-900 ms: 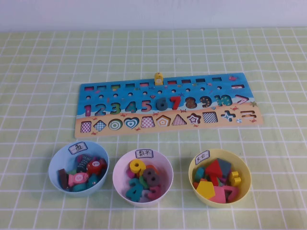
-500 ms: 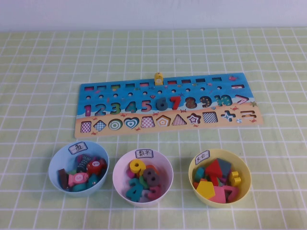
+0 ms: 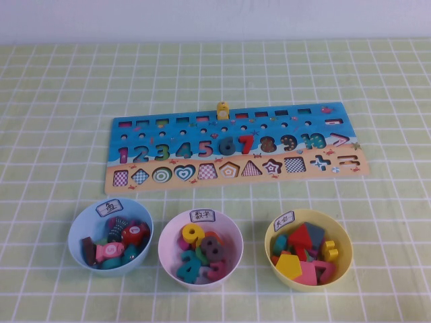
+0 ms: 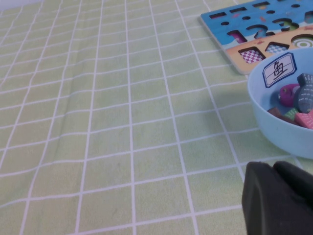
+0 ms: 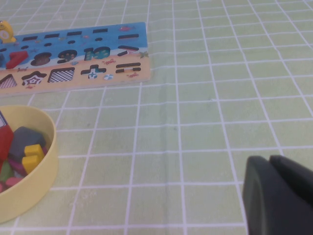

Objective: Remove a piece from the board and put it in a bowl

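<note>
The board [image 3: 175, 129] lies across the middle of the table in the high view, blue on top with a tan strip below. The piece, a dark slate-blue "6" [image 3: 227, 145], sits in its slot next to the red "7" [image 3: 246, 143]. The bowl [image 3: 231, 233], white with a pinkish inside, stands in front of the board and holds several numerals. Neither arm shows in the high view. My left gripper [image 4: 273, 164] hovers shut over the cloth beside the light blue bowl [image 4: 274, 122]. My right gripper [image 5: 269, 157] is shut too, empty, right of the yellow bowl [image 5: 44, 161].
A light blue bowl [image 3: 75, 235] of fish pieces stands at front left and a yellow bowl [image 3: 343, 232] of shape pieces at front right. A small yellow figure [image 3: 222, 110] stands at the board's far edge. A green checked cloth [image 3: 60, 134] covers the table.
</note>
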